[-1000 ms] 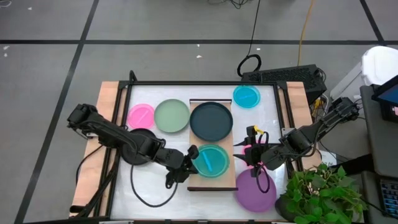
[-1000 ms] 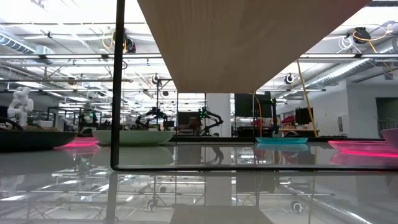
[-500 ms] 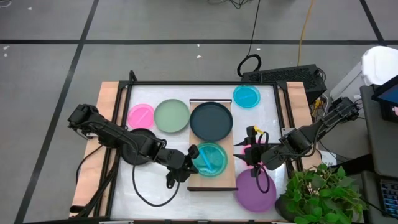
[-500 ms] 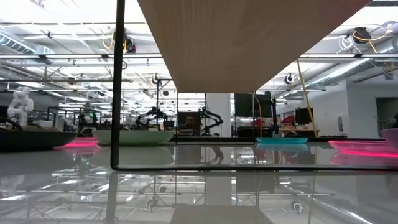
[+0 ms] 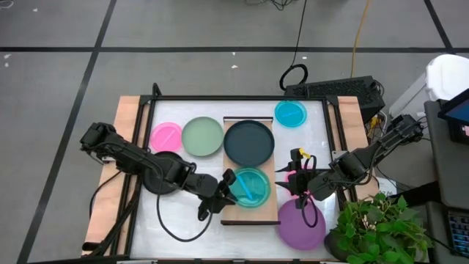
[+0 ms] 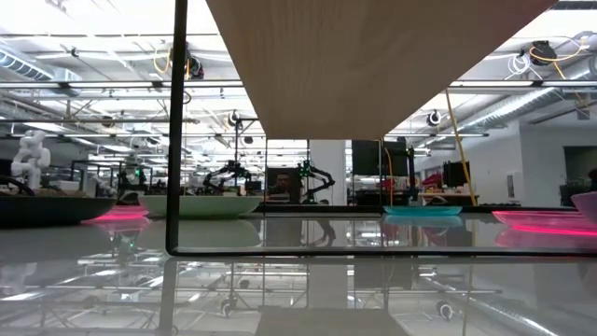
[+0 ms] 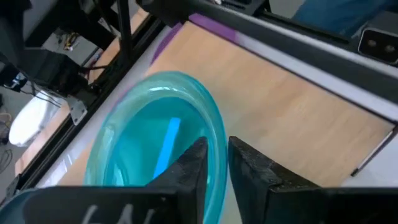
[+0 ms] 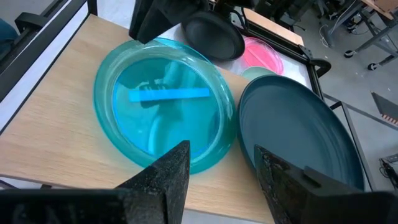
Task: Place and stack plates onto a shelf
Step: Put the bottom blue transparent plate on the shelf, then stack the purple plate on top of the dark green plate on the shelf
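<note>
The shelf (image 5: 265, 213) is a light-wood board in the middle of the table. A black plate (image 5: 249, 142) lies on its far half and a cyan-blue plate (image 5: 253, 188) lies flat on its near half. My left gripper (image 5: 226, 191) is at this plate's left rim, slightly open, with one finger inside the plate and one outside (image 7: 217, 163). My right gripper (image 8: 217, 171) hangs open above the shelf's right edge (image 5: 293, 183) with nothing between its fingers. My left gripper has the cyan-blue plate's left rim (image 7: 219, 140) between its two fingers, which slant down from the table's left. A thin gap shows beside the rim, so I cannot tell whether the fingers touch it. The plate rests on the shelf.
A pink plate (image 5: 166, 136) and a sage-green plate (image 5: 202, 136) lie left of the shelf. A small cyan plate (image 5: 290, 113) lies at the far right and a purple plate (image 5: 301, 226) at the near right. A potted plant (image 5: 377, 227) stands beyond the table's right corner.
My left gripper's fingers have parted a little at the cyan-blue plate's rim. The plate lies on the shelf where it was. Neither arm has shifted.
</note>
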### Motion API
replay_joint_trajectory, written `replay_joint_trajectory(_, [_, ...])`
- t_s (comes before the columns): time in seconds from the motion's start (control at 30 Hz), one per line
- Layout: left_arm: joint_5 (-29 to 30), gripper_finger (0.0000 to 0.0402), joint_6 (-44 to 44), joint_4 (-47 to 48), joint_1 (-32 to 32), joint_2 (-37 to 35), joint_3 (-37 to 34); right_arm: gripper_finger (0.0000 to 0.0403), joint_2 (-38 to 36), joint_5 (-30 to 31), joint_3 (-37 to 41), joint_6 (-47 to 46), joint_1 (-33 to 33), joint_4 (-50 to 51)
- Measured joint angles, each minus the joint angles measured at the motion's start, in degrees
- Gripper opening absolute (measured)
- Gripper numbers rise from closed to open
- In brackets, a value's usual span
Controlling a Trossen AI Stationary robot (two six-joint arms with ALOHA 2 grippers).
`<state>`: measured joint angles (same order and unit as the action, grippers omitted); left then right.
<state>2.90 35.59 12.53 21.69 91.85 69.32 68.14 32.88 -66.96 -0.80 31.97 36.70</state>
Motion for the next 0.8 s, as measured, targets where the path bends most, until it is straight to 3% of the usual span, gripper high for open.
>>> replay_joint_trajectory(0.37, [0.16, 0.0082, -3.99, 0.0, 0.04, 0.0, 0.0, 0.016, 0.0, -0.02, 0.0, 0.0, -0.01, 0.01])
replay_joint_trajectory(0.57, [7.45, 0.0082, -7.77, -0.89, 0.9, -1.89, 0.03, 0.016, 0.0, -0.02, 0.0, 0.0, 0.01, -0.01])
replay_joint_trajectory(0.8, [8.33, 0.0082, -9.14, -1.83, 1.27, -5.59, 0.07, 0.016, 0.0, -0.02, 0.0, -0.02, 0.01, -0.01])
